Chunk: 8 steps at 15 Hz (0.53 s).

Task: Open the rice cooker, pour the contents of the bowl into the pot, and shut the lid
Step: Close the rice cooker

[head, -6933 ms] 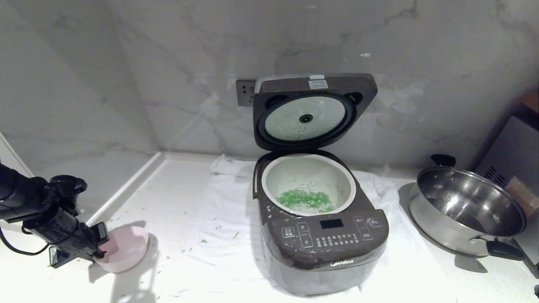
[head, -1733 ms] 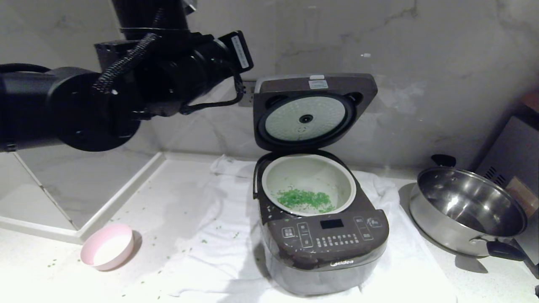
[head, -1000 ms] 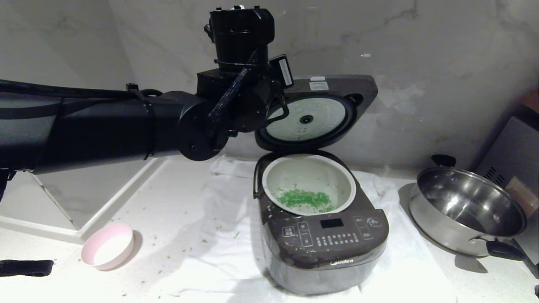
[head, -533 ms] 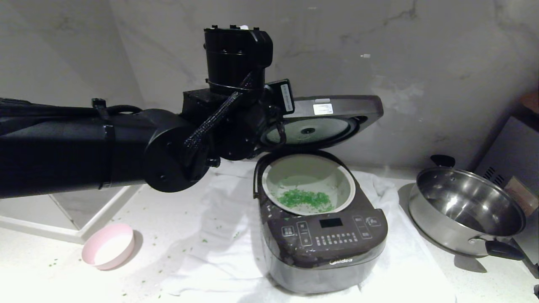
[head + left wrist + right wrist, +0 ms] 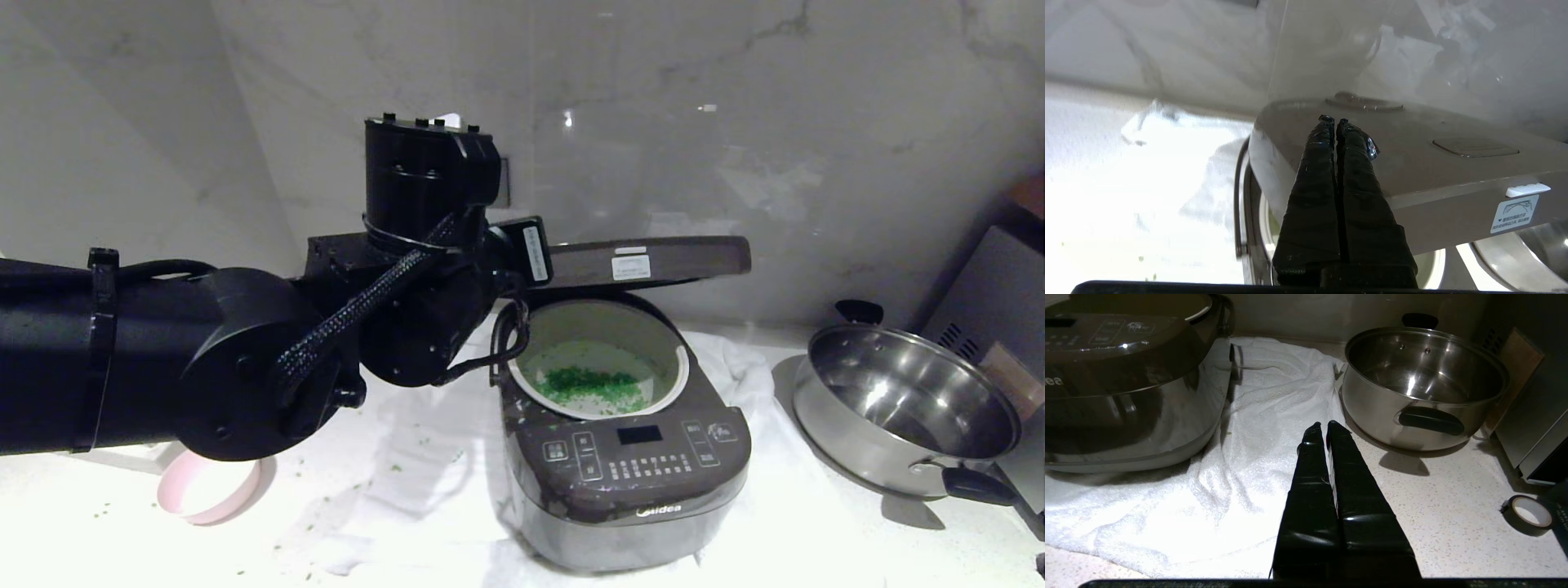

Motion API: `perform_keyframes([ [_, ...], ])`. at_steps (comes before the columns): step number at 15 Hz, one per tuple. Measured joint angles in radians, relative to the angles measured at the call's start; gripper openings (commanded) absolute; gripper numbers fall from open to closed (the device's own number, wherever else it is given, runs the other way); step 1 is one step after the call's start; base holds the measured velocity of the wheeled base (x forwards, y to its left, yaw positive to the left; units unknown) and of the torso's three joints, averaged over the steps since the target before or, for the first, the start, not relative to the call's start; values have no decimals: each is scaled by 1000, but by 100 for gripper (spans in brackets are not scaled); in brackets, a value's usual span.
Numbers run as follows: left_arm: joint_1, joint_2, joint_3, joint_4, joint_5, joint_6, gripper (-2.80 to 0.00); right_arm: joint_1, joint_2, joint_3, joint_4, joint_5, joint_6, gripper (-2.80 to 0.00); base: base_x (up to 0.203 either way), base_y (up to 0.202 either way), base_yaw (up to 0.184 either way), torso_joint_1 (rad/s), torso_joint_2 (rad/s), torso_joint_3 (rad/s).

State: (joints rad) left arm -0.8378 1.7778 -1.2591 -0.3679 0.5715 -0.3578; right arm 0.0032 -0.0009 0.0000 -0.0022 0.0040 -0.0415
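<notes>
The dark rice cooker (image 5: 629,482) stands on a white towel, and its lid (image 5: 653,261) hangs about level above the pot (image 5: 604,327). Green chopped contents (image 5: 592,382) lie on the pot's floor. In the left wrist view my left gripper (image 5: 1335,120) is shut and empty, with its fingertips lying on the lid's (image 5: 1433,163) top near the left edge. In the head view the left arm (image 5: 245,367) hides that gripper and part of the pink bowl (image 5: 214,500), which sits on the counter at the front left. My right gripper (image 5: 1323,425) is shut and empty, well above the counter in front of the cooker (image 5: 1126,396) and pan.
A shiny steel pan (image 5: 906,408) with black handles stands right of the cooker. A grey appliance (image 5: 996,302) fills the far right. A tape roll (image 5: 1527,514) lies on the counter. Green bits are scattered over the towel (image 5: 392,457) and the counter.
The lid has swung down from upright to about level, with the left arm sinking along with it. The arm now covers part of the bowl.
</notes>
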Motion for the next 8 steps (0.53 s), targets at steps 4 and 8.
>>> perform_keyframes([
  [4,-9,-21,54,-1,0,-18,-280,0,32,-143,18,10,-4,-280,0,0,0,0,0,0],
  [8,-38,-19,63,-1,3,-17,-280,6,294,-456,31,69,68,-280,0,0,0,0,0,0],
])
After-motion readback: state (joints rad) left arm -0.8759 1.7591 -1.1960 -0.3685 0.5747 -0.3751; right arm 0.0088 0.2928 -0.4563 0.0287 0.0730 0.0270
